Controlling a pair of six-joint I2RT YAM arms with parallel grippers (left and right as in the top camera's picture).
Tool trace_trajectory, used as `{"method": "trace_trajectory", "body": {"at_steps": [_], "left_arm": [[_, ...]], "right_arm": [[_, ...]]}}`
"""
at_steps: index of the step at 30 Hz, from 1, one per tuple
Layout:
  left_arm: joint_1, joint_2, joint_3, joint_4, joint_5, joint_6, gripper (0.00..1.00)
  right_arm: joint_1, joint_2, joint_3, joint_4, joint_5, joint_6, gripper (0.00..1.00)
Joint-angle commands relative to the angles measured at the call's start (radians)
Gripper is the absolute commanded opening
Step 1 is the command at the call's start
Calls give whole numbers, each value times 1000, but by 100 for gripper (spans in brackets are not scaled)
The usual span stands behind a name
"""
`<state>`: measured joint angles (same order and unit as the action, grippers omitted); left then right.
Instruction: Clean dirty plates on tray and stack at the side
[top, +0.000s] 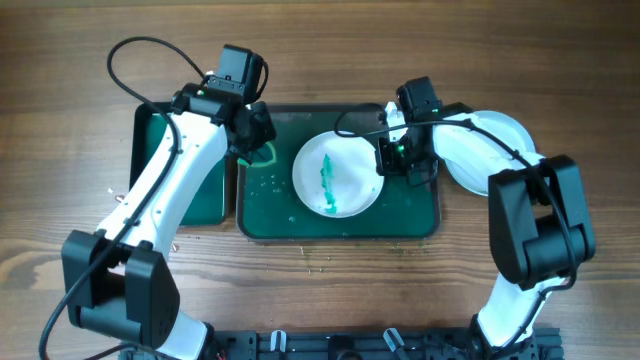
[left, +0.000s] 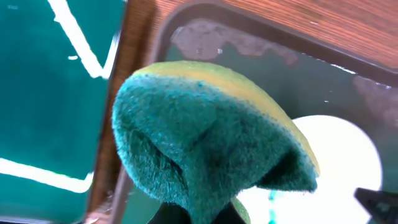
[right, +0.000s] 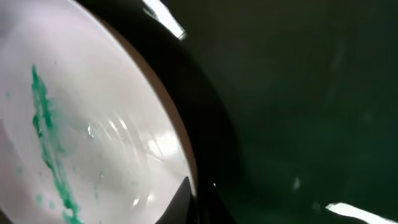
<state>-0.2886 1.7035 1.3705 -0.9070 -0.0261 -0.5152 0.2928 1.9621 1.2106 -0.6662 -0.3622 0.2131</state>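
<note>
Plate (top: 337, 175) rim lies at the right jaws, though whether they grip it cannot be told. Left jaws pinch a folded green sponge (left: 205, 143) over the tray's (top: 270, 212) left end. The teal-streaked plate rests mid-tray, with other white plates (top: 507, 127) stacked on the worktop (top: 570, 70) just right of it.

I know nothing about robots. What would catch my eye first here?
A white plate with a bright teal-green smear lies in the middle of the dark green tray. Just left of it, the left fingers hold a green and yellow sponge above the tray, pinched into a fold.
</note>
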Motion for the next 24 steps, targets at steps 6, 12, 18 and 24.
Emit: {"method": "trace_trajectory", "body": {"at_steps": [6, 12, 18, 24], "left_arm": [[-77, 119, -58, 82, 119, -17, 4], [-134, 240, -68, 81, 110, -52, 4], [-154, 327, -116, 111, 112, -77, 4], [-193, 338, -117, 186, 403, 204, 4]], "right_arm": [[105, 32, -8, 32, -43, 241, 4], [105, 45, -24, 58, -51, 265, 4], [105, 45, -27, 68, -50, 265, 4], [105, 45, -27, 78, -50, 265, 4]]}}
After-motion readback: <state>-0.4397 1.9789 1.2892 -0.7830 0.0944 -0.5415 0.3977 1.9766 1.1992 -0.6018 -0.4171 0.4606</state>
